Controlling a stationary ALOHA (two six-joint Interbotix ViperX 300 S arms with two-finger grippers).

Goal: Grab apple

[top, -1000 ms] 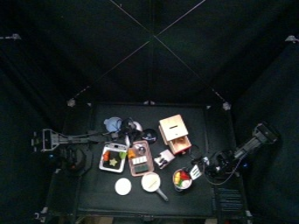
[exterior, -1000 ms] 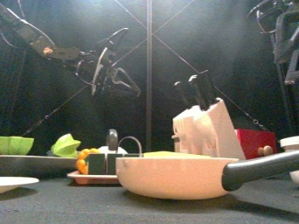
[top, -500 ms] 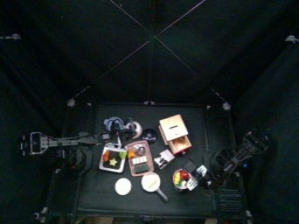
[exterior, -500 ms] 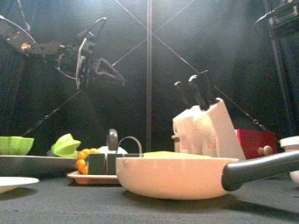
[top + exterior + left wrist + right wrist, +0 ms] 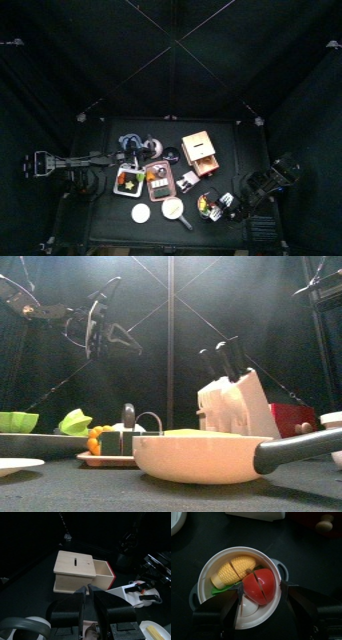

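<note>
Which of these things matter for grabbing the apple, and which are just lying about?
For the job: apple, right pincer, white bowl holding the apple.
Lying about: corn, wooden box, knife block, pan, left pincer.

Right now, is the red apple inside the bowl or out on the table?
Inside. The right wrist view shows the apple sitting in the white bowl beside a yellow corn piece.
</note>
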